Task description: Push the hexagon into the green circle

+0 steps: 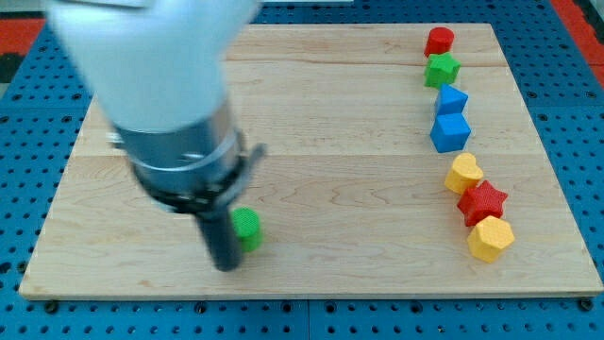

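A green circle block (248,228) lies near the board's bottom edge, left of centre. My tip (226,265) rests on the board just left of and slightly below it, touching or nearly touching it. A yellow hexagon (490,238) sits at the bottom of a column of blocks on the view's right, far from my tip. The arm's body hides the board's upper left.
The right column, from the top: a red block (439,41), a green star (442,68), two blue blocks (452,99) (450,132), a yellow block (463,173) and a red star (482,201). The wooden board (340,170) ends just below my tip.
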Action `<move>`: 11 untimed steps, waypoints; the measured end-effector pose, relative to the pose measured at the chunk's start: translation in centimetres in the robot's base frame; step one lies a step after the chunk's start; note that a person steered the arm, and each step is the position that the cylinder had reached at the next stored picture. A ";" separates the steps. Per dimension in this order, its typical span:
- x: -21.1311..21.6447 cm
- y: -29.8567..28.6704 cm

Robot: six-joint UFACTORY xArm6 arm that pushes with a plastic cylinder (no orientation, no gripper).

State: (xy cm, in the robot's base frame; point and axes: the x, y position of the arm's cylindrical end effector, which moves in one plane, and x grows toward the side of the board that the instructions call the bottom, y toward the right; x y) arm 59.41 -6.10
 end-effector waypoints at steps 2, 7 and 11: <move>2.4 6.8; -3.7 13.3; -8.2 2.6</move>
State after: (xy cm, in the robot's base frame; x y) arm 51.24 -3.52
